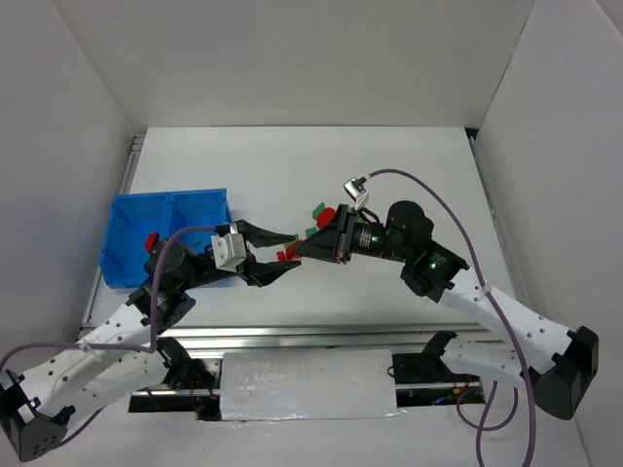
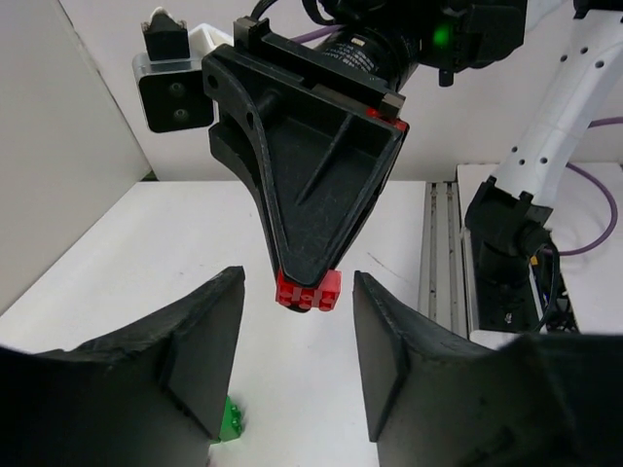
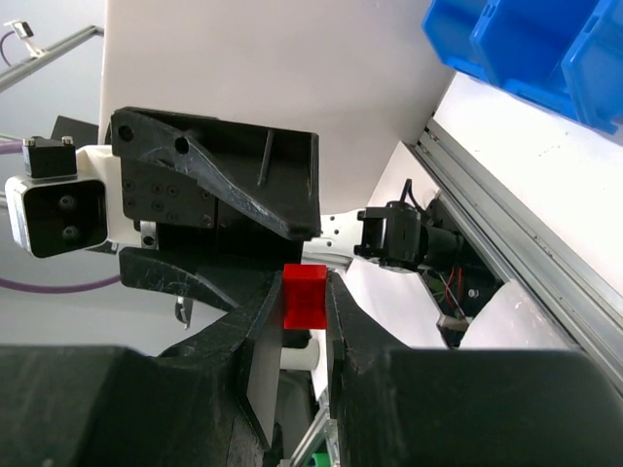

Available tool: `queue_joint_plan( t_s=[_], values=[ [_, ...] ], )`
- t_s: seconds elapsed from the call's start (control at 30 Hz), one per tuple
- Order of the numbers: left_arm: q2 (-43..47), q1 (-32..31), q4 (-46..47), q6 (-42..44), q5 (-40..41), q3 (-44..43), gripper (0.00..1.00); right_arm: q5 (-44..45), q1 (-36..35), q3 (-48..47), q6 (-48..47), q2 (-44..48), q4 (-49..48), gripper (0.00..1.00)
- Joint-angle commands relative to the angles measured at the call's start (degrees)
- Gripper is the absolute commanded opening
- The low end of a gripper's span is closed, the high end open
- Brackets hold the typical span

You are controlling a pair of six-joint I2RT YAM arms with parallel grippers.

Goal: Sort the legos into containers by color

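Red brick (image 2: 308, 290) sits clamped in my right jaws toward the worktop's front edge, between my spread left jaws; releasing before they close would drop it short of the left-edge bin (image 1: 127, 219)

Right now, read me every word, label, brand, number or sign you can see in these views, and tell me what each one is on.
None: no word, number, brand or sign can be read in any view.
The blue rectangular plastic bin is plain, the small red plastic brick in the right gripper shows only studs, and the white camera housing carries no lettering.
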State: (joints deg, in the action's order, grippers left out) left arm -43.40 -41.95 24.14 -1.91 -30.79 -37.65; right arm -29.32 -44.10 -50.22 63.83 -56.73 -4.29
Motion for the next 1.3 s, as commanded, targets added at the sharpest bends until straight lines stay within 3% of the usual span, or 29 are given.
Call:
queue_joint_plan(
  t_s=[0.0,0.1,0.2,0.43,0.5,0.53,0.77,0.97,1.0,1.17,1.27],
  values=[
    [-0.19,-0.41,1.43,0.33,-1.56,-2.08,0.59,-0.21,-0.20,-1.29,-0.90,0.30,-0.71,0.11],
    [-1.51,-0.41,0.65,0.51,-1.38,-2.52,0.63,-0.39,-0.20,-1.29,-0.64,0.39,-0.98,0.11],
    [-2.66,-0.41,0.03,0.68,-1.56,-2.96,0.75,-0.39,-0.20,-0.85,-0.55,0.57,-1.24,0.12],
    [-1.78,-0.41,-0.23,0.77,-0.59,-2.87,0.51,-0.21,-0.20,-0.59,-0.73,0.22,-1.51,0.12],
    [-1.08,-0.32,-0.23,0.51,0.11,-2.96,0.56,-0.21,-0.20,-0.41,-0.81,0.13,-1.42,0.12],
    [-0.81,-0.32,-0.23,0.07,0.37,-2.87,0.69,-0.21,-0.29,-0.41,-0.90,-0.05,-1.33,0.12],
    [0.42,-0.41,-0.15,-0.11,0.20,-2.34,0.71,1.19,-0.11,-0.23,-1.52,-0.49,-0.63,0.12],
    [0.16,-0.41,-0.59,0.15,-0.15,-2.43,0.55,1.02,-0.11,-0.23,-1.34,-0.40,-0.89,0.12],
    [0.07,-0.41,-0.76,0.24,-0.33,-2.60,0.49,1.02,-0.20,-0.23,-1.34,-0.31,-0.98,0.12],
    [-0.98,-0.41,-1.55,0.59,-0.15,-2.96,0.40,0.93,-0.11,-0.23,-1.25,0.22,-1.15,0.12],
    [-1.60,-0.41,-2.08,0.68,0.11,-3.22,0.27,1.11,-0.11,-0.15,-1.08,0.48,-1.07,0.12]
  ],
)
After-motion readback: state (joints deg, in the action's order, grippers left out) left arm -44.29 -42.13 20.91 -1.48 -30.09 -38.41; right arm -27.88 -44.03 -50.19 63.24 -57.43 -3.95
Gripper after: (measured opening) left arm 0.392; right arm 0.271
